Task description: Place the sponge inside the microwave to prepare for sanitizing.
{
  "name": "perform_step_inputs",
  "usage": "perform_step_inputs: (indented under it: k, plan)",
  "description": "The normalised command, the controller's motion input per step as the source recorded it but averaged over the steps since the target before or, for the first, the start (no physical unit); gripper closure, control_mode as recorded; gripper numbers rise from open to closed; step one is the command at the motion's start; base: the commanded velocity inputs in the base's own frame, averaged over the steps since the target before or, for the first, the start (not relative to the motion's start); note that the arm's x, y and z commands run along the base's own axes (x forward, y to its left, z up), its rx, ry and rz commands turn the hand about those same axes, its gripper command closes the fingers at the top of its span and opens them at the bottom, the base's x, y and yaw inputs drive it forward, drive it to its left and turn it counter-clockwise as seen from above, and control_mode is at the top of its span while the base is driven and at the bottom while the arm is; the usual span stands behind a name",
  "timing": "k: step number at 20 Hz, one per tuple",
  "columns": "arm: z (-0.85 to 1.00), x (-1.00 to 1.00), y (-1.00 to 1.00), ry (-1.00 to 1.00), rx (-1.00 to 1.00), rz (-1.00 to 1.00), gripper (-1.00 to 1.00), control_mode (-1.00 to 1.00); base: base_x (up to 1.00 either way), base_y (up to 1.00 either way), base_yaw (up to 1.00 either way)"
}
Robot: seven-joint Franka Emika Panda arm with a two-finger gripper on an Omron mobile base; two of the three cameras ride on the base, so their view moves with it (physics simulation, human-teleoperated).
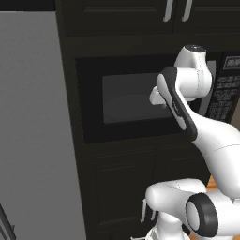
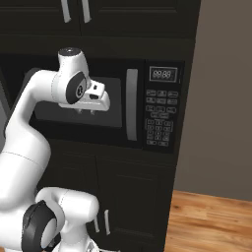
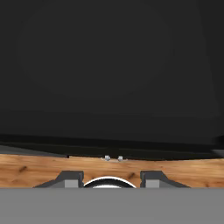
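While my pincer hangs open and empty in front of the dark door window, the microwave sits shut in the black cabinets, its handle and keypad to my right, above the wooden floor.

Glossy white arm — rounded links, dark joint caps; 2 small grey fingertips.

Both base views face the microwave closely from opposite sides
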Motion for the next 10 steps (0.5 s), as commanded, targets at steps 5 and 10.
perform_step_inputs:
  k: [5, 10]
  plan:
    - [0.00, 0.00, 0.00, 0.00, 0.00, 0.00, -1.00, -1.00, 0.00, 0.00, 0.00]
    - [0.00, 0.00, 0.00, 0.00, 0.00, 0.00, -1.00, -1.00, 0.00, 0.00, 0.00]
